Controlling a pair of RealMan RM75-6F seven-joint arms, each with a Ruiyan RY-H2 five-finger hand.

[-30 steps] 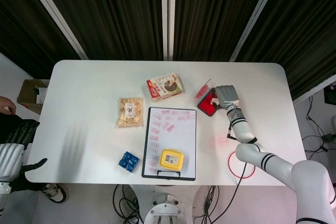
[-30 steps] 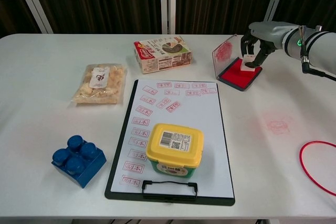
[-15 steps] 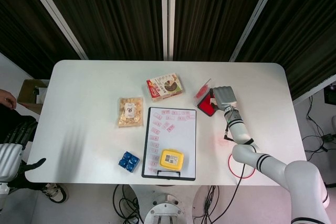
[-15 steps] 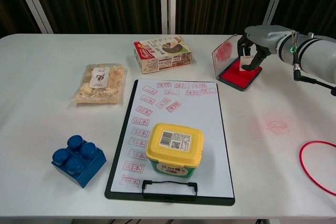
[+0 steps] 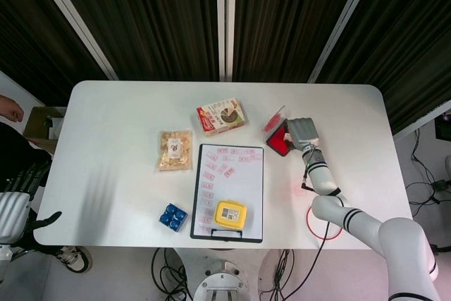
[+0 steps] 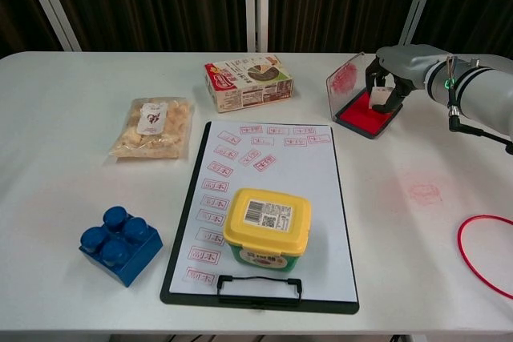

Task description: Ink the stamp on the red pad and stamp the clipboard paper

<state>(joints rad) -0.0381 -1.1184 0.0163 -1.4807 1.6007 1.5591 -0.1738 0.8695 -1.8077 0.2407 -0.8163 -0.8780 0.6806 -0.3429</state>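
Head view: taking the clipboard (image 5: 227, 192) as the landmark, the red pad (image 5: 276, 142) lies just beyond its far right corner, hinged lid propped up on the side toward the clipboard. The right hand (image 5: 301, 132) sits over the pad's outer half, covering most of it; the stamp cannot be made out from up here. A yellow-lidded tub (image 5: 230, 214) stands on the paper near the clip end, a snack bag (image 5: 175, 149) lies off the clipboard's left edge, a food box (image 5: 221, 117) beyond its far edge, and a blue block (image 5: 173, 216) left of its near corner. The left hand (image 5: 28, 199) hangs well left of the clipboard, off the table edge; its dark fingers are spread open.

Chest view: the right hand (image 6: 393, 78) pinches a small pale stamp (image 6: 382, 98) between its fingertips, over the pad (image 6: 368, 114), either touching the ink or just above it. The paper (image 6: 272, 198) already carries many red marks along its left edge and far end.

The likely risks: a shallow pinch could let the stamp twist or drop in transit; the raised lid stands on the path toward the clipboard and could be clipped; and the tub narrows the free paper, so a low carry may nudge it
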